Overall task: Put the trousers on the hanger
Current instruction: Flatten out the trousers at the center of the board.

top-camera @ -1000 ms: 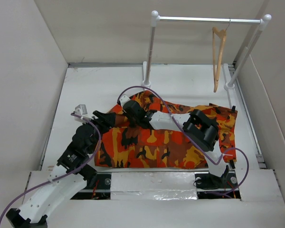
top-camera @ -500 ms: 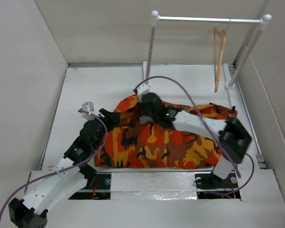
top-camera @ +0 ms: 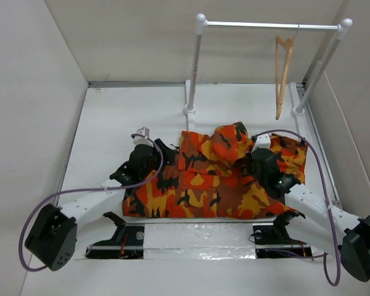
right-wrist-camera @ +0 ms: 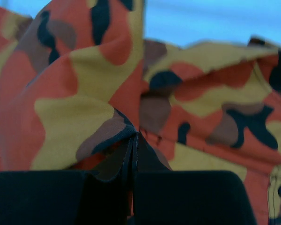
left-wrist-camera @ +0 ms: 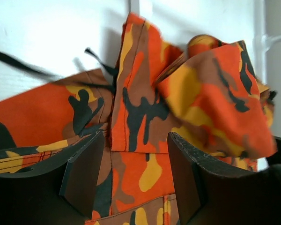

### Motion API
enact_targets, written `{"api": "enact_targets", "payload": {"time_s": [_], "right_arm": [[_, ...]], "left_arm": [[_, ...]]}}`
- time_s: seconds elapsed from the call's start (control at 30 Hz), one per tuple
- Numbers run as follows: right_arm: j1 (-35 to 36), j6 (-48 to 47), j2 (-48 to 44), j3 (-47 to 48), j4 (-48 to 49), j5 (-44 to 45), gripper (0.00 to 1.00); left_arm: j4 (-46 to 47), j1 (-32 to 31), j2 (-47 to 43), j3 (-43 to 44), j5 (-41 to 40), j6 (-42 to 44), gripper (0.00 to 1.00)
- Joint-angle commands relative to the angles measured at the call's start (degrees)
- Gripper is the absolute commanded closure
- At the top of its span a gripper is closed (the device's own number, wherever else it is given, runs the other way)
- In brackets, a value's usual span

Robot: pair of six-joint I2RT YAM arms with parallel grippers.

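Note:
The orange-red camouflage trousers (top-camera: 213,179) lie on the white table, with one end folded over and bunched up at the middle. My right gripper (top-camera: 254,161) is shut on a fold of the trousers (right-wrist-camera: 84,108) and holds it lifted above the rest of the cloth. My left gripper (top-camera: 162,154) is open and empty at the trousers' left edge; its fingers (left-wrist-camera: 84,171) straddle flat cloth (left-wrist-camera: 140,173) without touching it. The tan wooden hanger (top-camera: 284,71) hangs by its hook from the white rail at the back right, apart from both grippers.
A white tube rack (top-camera: 268,26) with ball-capped posts stands at the back, its feet (top-camera: 189,110) on the table. White walls close in the left, right and back sides. A black drawstring (left-wrist-camera: 100,68) lies on the cloth.
My right gripper has pulled back to the right, dragging the trousers' left end over into a raised fold. My left arm has moved down and right to the trousers' left edge.

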Motion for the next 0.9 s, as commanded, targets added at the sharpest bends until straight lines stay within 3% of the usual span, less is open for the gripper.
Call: {"api": "enact_targets", "payload": {"time_s": [0.0,0.17,0.33,0.67,0.87], "right_arm": [[-2.53,3.08,-3.26,-0.26,-0.83,-2.51,1.00],[-3.85,2.55,-3.27,0.52,-1.10,-3.23,1.00],[-3.85,2.20,-2.48,0.88,-0.75,-3.93,1.00],[-3.85,1.76,-3.27,0.18,0.13,-5.51,1.00],[-3.85,1.85,-3.27,-0.35,0.74,-5.78,1.00]], "left_arm": [[6.94,-1.42,5.07,-0.16,3.25,-0.67,0.46],[3.52,-10.72,10.78,3.27,-4.72,-0.84,0.46],[3.60,-10.74,12.03,1.17,-9.57,-4.70,0.57],[5.98,-10.74,23.70,4.41,-11.25,-4.53,0.59],[8.17,-10.74,24.95,3.98,-11.69,-5.06,0.61]]}}
